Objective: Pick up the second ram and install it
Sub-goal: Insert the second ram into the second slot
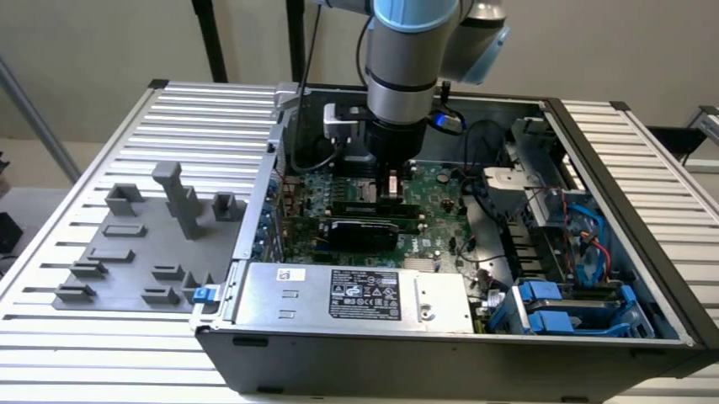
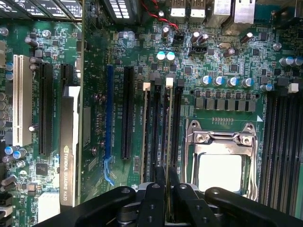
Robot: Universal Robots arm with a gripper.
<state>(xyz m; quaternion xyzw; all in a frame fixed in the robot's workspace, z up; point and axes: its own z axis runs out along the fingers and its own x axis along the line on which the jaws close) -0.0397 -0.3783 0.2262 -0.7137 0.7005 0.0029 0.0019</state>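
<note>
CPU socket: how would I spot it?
Inside the open computer case lies the green motherboard. The CPU socket sits between two banks of long black slots. Only it is a square silver frame around a pale centre.

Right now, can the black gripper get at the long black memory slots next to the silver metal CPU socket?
Probably yes. The gripper hangs directly over those slots, beside the socket, with nothing between; the black graphics card stands well aside.

Visible count: one graphics card [image 2: 70, 146], one CPU socket [image 2: 221, 161], one power supply [image 1: 354, 296], possibly two blue drive caddies [image 1: 561, 310].
</note>
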